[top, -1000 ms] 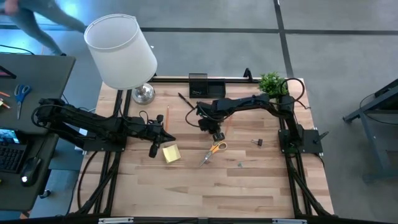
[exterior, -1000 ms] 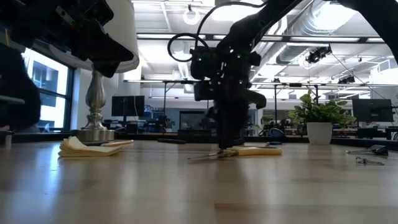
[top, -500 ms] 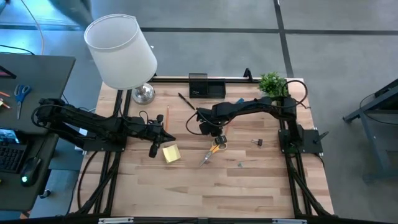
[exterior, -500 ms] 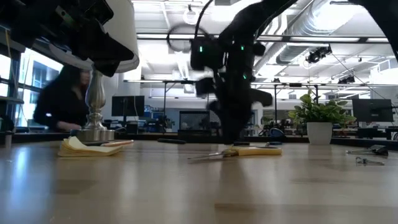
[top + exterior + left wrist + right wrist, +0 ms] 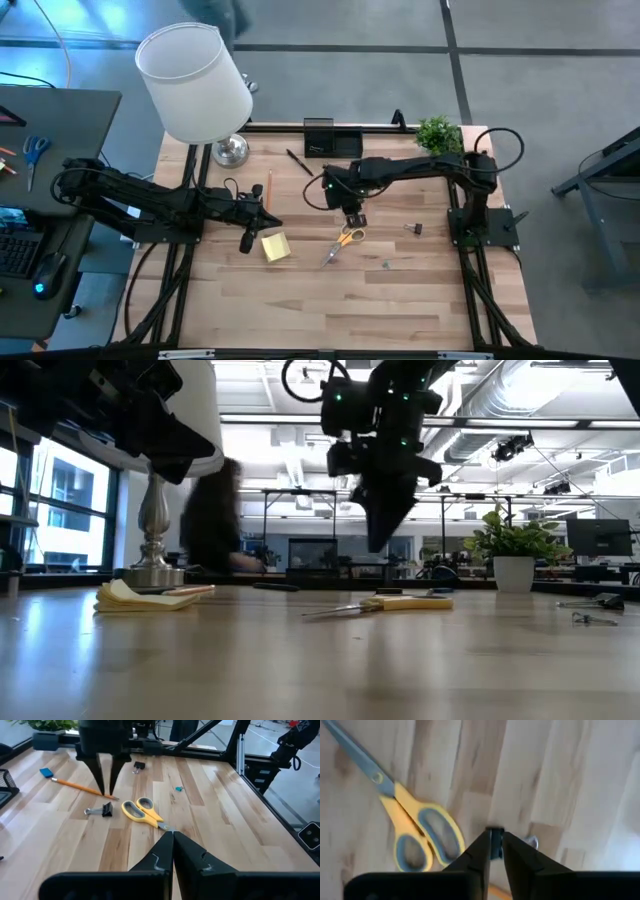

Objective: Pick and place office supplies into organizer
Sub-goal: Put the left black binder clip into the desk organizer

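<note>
My right gripper [image 5: 353, 218] hangs above the table's middle, its fingers a narrow gap apart and holding nothing. In the left wrist view it [image 5: 107, 794] stands over a black binder clip [image 5: 104, 810] that lies flat on the wood beside the yellow-handled scissors [image 5: 142, 812]. The right wrist view shows that clip [image 5: 494, 845] through the finger gap, with the scissors [image 5: 415, 835] next to it. My left gripper [image 5: 246, 243] is shut and waits beside the yellow sticky-note pad [image 5: 275, 247]. The black organizer [image 5: 333, 140] stands at the far edge.
A pencil [image 5: 80, 786] lies just behind the clip, a blue eraser [image 5: 46, 772] and a second clip [image 5: 138, 766] farther off. A black pen [image 5: 297, 160] lies near the organizer. The lamp [image 5: 195, 80] stands at the far left corner and the plant [image 5: 438, 133] at the far right.
My right gripper has risen from table level beside the scissors' handles to well above them. The scissors and the clip lie where they were. A person has walked past behind the table.
</note>
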`<state>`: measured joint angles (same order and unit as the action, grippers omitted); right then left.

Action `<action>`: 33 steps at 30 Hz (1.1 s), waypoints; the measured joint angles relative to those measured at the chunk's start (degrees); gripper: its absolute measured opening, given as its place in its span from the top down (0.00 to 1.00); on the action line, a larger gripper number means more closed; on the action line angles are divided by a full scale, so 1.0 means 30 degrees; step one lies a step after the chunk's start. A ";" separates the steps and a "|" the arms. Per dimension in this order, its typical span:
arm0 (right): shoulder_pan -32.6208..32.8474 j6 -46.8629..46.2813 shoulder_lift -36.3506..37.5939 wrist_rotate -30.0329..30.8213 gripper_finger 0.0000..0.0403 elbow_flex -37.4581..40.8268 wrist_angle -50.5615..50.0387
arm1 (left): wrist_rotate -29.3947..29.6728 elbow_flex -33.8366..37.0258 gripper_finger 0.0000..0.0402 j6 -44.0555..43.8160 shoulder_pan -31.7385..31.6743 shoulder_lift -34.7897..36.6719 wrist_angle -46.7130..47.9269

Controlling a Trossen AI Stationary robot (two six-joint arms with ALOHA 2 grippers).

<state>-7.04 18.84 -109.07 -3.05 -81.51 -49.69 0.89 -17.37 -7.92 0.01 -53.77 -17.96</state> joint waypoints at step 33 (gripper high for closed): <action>0.0329 -0.3384 -0.1314 0.2149 0.89 -0.0060 -0.0266 | 0.0007 0.0000 1.00 -0.0167 0.0007 -0.0004 0.0051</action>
<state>-6.05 8.69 -113.01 3.40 -81.69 -50.49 0.91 -17.37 -8.43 0.03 -53.78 -17.80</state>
